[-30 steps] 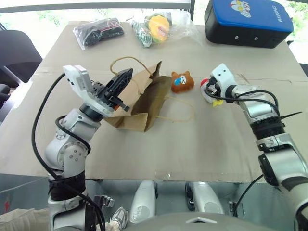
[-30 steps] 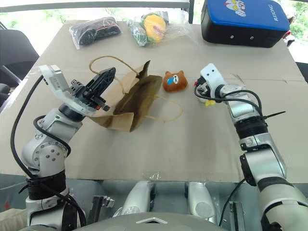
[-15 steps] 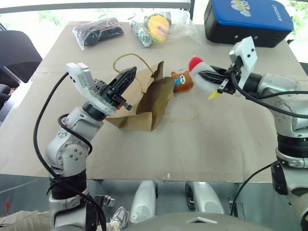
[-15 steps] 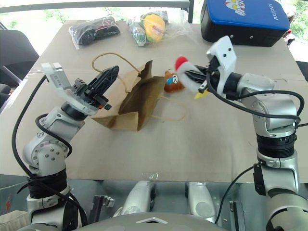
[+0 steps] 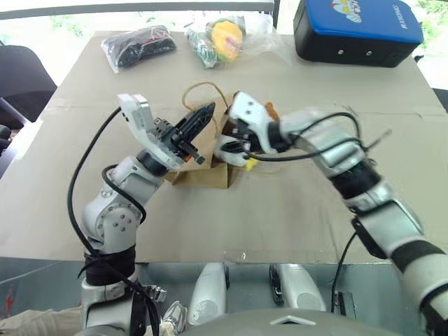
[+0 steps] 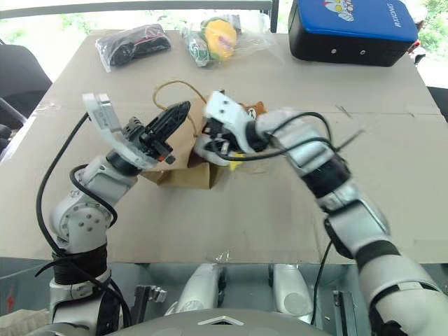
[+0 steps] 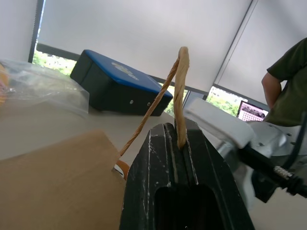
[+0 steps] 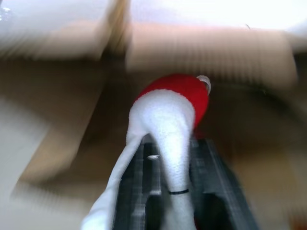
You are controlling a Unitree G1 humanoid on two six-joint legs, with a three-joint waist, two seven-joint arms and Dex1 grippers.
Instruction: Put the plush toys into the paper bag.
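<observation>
My left gripper [image 5: 204,114] pinches the paper bag [image 5: 203,168] by its handle [image 7: 178,86] — my right gripper [image 5: 225,145] clutches the white chick [image 8: 168,129] at the bag's mouth. Bear head [image 5: 270,110] at the bag's two o'clock; open cardboard toward six. The blue case's [image 5: 357,28] lettering is readable.

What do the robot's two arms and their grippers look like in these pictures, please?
Both arms are silver-grey metal with rounded joint housings and black bands, and loose black cables loop along them. Each wrist carries a white, boxy camera block. The left gripper and right gripper each have two black, tapered fingers, scuffed along the edges.
</observation>
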